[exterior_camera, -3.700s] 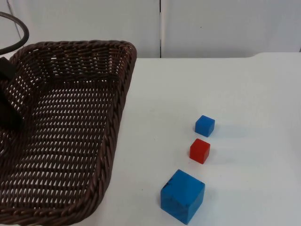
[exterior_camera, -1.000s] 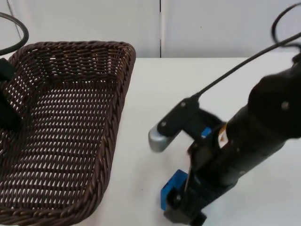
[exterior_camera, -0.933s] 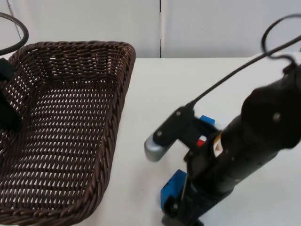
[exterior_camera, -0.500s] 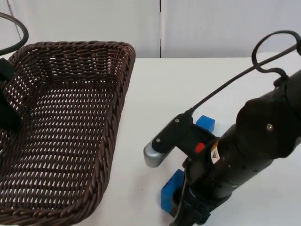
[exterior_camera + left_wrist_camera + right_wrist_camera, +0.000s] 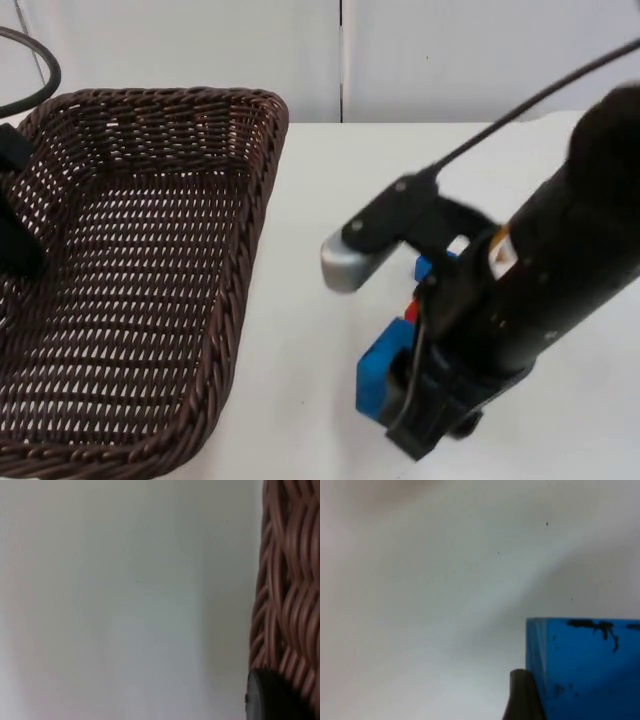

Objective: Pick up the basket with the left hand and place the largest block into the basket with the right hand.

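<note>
Large blue block (image 5: pixel 378 372), seemingly tilted, in right gripper (image 5: pixel 425 425)

The right arm is being reached in from the upper right of the top view down to the lower middle, its wrist angled steeply downward. The right hand (image 5: pixel 425 425) is being held low at the frame's lower centre, with one dark fingertip (image 5: pixel 522 697) pressed against a blue face. The left hand (image 5: pixel 15 215) is being kept at the left edge.
</note>
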Available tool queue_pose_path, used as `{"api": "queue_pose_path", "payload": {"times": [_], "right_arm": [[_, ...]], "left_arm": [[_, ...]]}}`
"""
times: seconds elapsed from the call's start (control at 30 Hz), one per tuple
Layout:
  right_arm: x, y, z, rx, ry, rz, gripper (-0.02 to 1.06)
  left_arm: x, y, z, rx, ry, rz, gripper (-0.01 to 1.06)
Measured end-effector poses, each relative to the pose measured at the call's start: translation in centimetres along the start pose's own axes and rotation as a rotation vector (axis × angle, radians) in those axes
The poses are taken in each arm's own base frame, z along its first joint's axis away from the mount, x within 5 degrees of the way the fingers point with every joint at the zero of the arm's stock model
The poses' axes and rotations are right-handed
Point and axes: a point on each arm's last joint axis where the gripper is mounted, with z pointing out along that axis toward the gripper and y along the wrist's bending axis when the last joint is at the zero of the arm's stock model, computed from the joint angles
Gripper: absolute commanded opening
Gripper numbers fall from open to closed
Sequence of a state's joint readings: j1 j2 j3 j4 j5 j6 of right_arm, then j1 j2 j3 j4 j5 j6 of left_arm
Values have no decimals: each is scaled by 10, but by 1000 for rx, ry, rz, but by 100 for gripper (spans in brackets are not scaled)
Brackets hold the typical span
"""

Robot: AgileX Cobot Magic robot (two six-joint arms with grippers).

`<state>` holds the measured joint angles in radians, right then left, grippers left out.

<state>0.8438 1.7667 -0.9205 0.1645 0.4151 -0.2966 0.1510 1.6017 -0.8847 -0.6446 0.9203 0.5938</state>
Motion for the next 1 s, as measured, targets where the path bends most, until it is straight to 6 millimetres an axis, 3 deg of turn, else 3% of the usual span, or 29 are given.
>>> {"api": "queue_pose_path", "payload": {"times": [0.07,0.2,0.23,0.4,0.43,0.57,0.6,0.73,1.0], "right_arm": [[-1,1,-10,-3,-7,-2,0],[-4,5,-57,-3,-77,-15,0],[-4,5,-57,-3,-77,-15,0],[-2,9,-114,9,-205,-30,0],[-2,9,-114,9,-205,-30,0],[4,14,-160,27,-336,-42,0],[4,14,-160,27,-336,-42,0],[14,18,-195,42,-443,-52,0],[20,20,-213,51,-502,-57,0]], "left_arm": [[0,0,0,0,0,0,0],[0,0,0,0,0,0,0],[0,0,0,0,0,0,0],[0,0,0,0,0,0,0],[0,0,0,0,0,0,0],[0,0,0,0,0,0,0],[0,0,0,0,0,0,0],[0,0,0,0,0,0,0],[0,0,0,0,0,0,0]]}}
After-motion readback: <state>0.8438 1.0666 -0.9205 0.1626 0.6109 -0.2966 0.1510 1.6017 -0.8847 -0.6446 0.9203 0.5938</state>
